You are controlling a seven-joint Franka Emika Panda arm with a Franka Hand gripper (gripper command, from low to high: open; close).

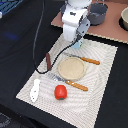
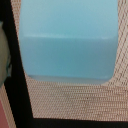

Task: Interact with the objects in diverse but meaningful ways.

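The carton [image 2: 69, 41] filled the wrist view, lying over the mat [image 1: 100, 70] beyond the plate [image 1: 71, 68]. Whether the gripper [image 1: 75, 40] gripped it, I could not tell. Tomato [image 1: 60, 92], sausage [image 1: 48, 60] and bottle [image 1: 34, 91] lay around the plate, seemingly unhandled.

Lab tabletop play-kitchen — black table [image 1: 15, 55], striped placemat [image 1: 100, 75], toy tomato [image 1: 60, 92], Panda arm [image 1: 75, 20].

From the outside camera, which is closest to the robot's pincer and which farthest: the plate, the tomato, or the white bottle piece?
1. Plate, mid-mat, just below the pincer.
2. Tomato, near the mat's front edge.
3. White bottle piece, at the mat's corner on the exterior view's left.
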